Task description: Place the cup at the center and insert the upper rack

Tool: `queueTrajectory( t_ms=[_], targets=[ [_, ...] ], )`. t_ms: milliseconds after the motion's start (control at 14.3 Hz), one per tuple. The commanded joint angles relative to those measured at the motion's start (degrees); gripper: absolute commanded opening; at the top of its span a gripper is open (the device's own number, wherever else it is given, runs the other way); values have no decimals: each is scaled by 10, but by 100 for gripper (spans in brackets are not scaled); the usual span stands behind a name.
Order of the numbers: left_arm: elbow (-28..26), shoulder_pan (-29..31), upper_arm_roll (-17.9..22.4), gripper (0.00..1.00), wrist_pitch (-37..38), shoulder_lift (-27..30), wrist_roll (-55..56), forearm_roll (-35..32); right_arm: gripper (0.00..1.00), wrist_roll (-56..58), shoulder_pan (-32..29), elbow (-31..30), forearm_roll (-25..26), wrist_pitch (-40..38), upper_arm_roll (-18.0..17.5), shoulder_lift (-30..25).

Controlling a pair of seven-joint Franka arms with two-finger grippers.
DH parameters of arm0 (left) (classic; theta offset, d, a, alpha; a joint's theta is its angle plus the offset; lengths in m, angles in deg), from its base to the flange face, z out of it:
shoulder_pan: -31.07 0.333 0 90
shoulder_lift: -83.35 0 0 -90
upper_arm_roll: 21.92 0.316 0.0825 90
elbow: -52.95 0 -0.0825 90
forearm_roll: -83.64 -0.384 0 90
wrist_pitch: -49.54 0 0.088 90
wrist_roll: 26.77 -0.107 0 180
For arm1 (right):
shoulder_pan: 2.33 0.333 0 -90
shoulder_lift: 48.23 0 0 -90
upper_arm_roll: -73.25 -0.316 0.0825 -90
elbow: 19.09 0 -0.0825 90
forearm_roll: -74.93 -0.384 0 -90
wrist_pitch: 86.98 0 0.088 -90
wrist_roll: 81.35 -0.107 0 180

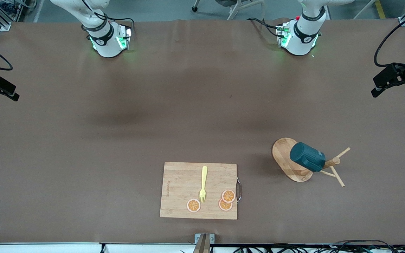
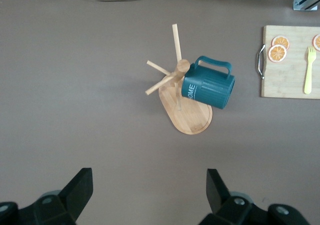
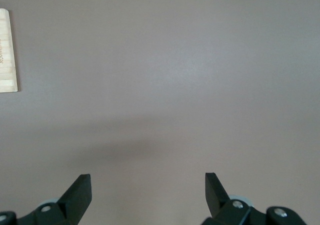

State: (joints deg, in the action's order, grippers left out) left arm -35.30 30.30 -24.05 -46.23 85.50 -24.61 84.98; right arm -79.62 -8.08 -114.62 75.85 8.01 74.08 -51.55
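A dark teal cup (image 1: pixel 307 157) hangs tilted on a peg of the bamboo upper rack (image 1: pixel 282 154), which stands on its oval base toward the left arm's end of the table, on the half nearer the front camera. In the left wrist view the cup (image 2: pixel 207 87) shows its handle and hides part of the rack (image 2: pixel 192 117). My left gripper (image 2: pixel 150 177) is open high above bare table, well away from the rack. Over bare table too, my right gripper (image 3: pixel 147 182) is open with nothing between its fingers. Both hands show in the front view.
A rectangular bamboo cutting board (image 1: pixel 178 182) lies near the table's front edge, around the middle. On it are a yellow fork (image 1: pixel 203 182) and three orange slices (image 1: pixel 193 205). My black grippers hang over both table ends.
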Motion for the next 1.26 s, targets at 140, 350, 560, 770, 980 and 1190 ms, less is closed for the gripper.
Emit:
queueTrajectory(
  t_ms=[140,350,560,770,980,1190],
  targets=[
    [-1,5,-2,100,-4,2,-5,8,100,-2,-8,0,-8,0,-6,-4],
    [-1,4,-2,100,-1,4,0,8,100,-1,-8,2,-8,5,-6,-4],
    [-3,4,-2,100,-1,5,0,8,100,0,-5,5,-7,5,-7,-4],
    [-4,4,-3,100,2,6,1,8,100,2,-5,5,-7,5,-7,-4],
    [-4,4,-3,100,2,5,2,8,100,2,-5,5,-7,5,-7,-4],
    [-4,4,-3,100,2,5,2,8,100,2,-5,5,-7,5,-7,-4]
  ],
)
